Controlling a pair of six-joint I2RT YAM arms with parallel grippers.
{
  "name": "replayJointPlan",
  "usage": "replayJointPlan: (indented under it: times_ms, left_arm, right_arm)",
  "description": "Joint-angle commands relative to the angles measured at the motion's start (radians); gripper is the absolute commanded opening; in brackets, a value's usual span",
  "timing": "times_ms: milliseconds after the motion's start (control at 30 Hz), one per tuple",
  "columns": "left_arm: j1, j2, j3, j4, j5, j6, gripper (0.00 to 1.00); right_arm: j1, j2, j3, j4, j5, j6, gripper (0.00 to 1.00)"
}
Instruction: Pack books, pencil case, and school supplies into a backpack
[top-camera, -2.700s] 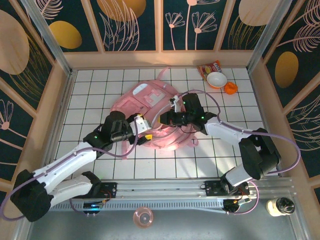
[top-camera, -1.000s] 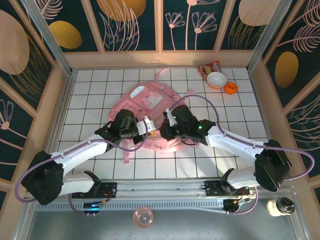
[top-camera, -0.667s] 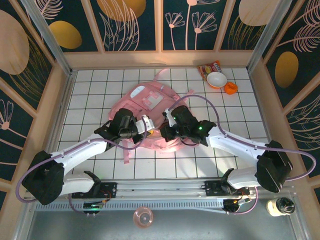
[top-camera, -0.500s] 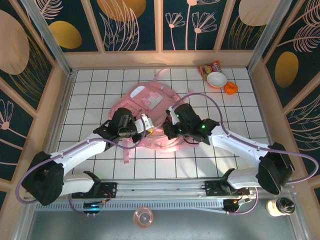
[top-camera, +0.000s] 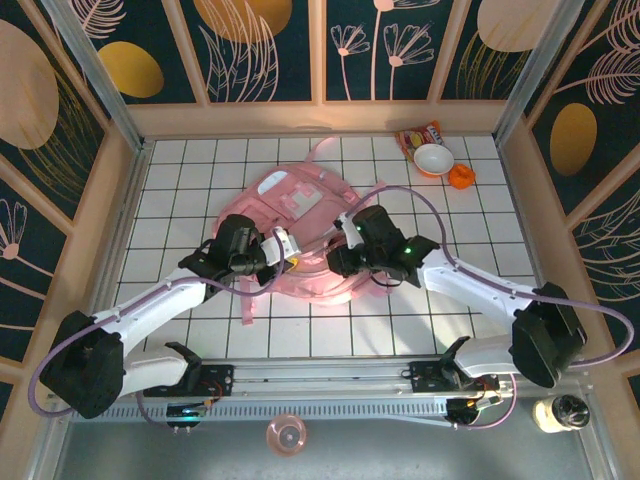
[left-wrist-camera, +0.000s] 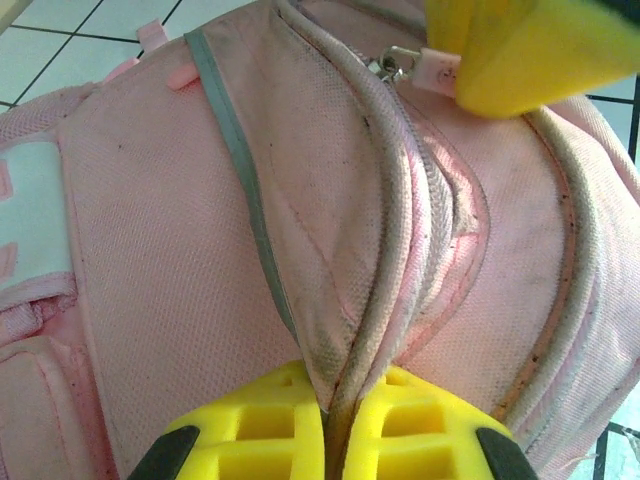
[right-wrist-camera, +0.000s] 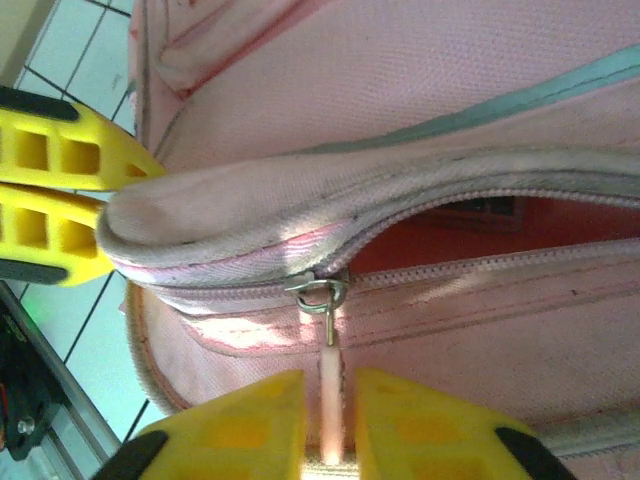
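The pink backpack (top-camera: 300, 215) lies flat in the middle of the tiled floor. My left gripper (top-camera: 288, 260) is at its near edge, shut on a fold of the backpack's zipper flap (left-wrist-camera: 340, 330). My right gripper (top-camera: 334, 262) faces it from the right. In the right wrist view its fingers (right-wrist-camera: 240, 420) stand slightly apart around the pale zipper pull (right-wrist-camera: 329, 395), with a thin gap on each side. The metal slider (right-wrist-camera: 318, 292) sits at the end of a part-open zip. A red-orange inside (right-wrist-camera: 470, 240) shows through the slit.
At the back right stand a white bowl (top-camera: 433, 158), a red-orange snack packet (top-camera: 418, 134) and a small orange object (top-camera: 461, 176). Wooden walls (top-camera: 100, 200) close in the tiled floor on three sides. A loose pink strap (top-camera: 250, 305) trails toward the near rail.
Both grippers have shifted a little at the backpack's near edge, the left one downward, the right one to the right. The left has taken hold of the flap.
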Motion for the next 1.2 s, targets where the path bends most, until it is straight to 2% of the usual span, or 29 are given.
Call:
replayJointPlan:
  times_ms: [0,67,133,167,333,467,500,567,667,700,767,933,1067,1167]
  left_arm:
    - [0.018,-0.006,0.033,0.016,0.031,-0.033,0.00]
    - [0.018,-0.007,0.031,0.016,0.029,-0.034,0.00]
    - [0.020,-0.010,0.018,0.018,0.016,-0.030,0.00]
    - [0.023,-0.013,0.010,0.011,0.010,-0.024,0.00]
    - [0.053,-0.040,-0.018,-0.046,-0.096,0.039,0.00]
    - [0.105,-0.047,-0.024,-0.081,-0.227,0.082,0.00]
    - [0.113,-0.042,-0.021,-0.080,-0.246,0.082,0.04]
    - [0.115,-0.028,0.003,-0.093,-0.250,0.082,0.24]
    - [0.115,-0.008,0.087,-0.164,-0.132,0.069,0.57]
    - [0.113,-0.008,0.106,-0.174,-0.087,0.056,0.61]
    - [0.096,-0.013,0.132,-0.180,-0.001,0.040,0.66]
    - [-0.037,0.050,0.163,-0.171,-0.047,0.050,0.77]
    - [-0.082,0.141,0.198,-0.135,-0.099,0.019,0.76]
    - [-0.082,0.179,0.200,-0.069,-0.151,-0.014,0.69]
  right_arm:
    - [0.008,0.039,-0.006,0.031,-0.014,-0.020,0.21]
    - [0.006,0.062,0.014,0.020,0.003,-0.034,0.15]
    - [0.006,0.072,0.032,-0.009,0.043,-0.039,0.02]
    - [0.001,0.071,0.034,-0.026,0.062,-0.042,0.00]
    - [-0.090,-0.009,0.003,-0.069,0.053,-0.053,0.00]
    - [-0.100,-0.044,-0.020,-0.020,-0.069,-0.043,0.00]
    - [-0.081,-0.032,-0.019,0.012,-0.107,-0.030,0.00]
    - [-0.022,0.013,0.007,0.044,-0.126,-0.019,0.00]
    - [0.012,0.061,0.036,0.079,-0.146,-0.005,0.00]
    - [0.015,0.066,0.038,0.093,-0.153,-0.002,0.00]
    - [0.019,0.074,0.039,0.104,-0.166,0.002,0.00]
    - [0.018,0.084,0.042,0.090,-0.166,0.000,0.00]
    - [0.018,0.081,0.042,0.067,-0.145,-0.008,0.00]
    - [0.016,0.076,0.043,0.054,-0.134,-0.012,0.00]
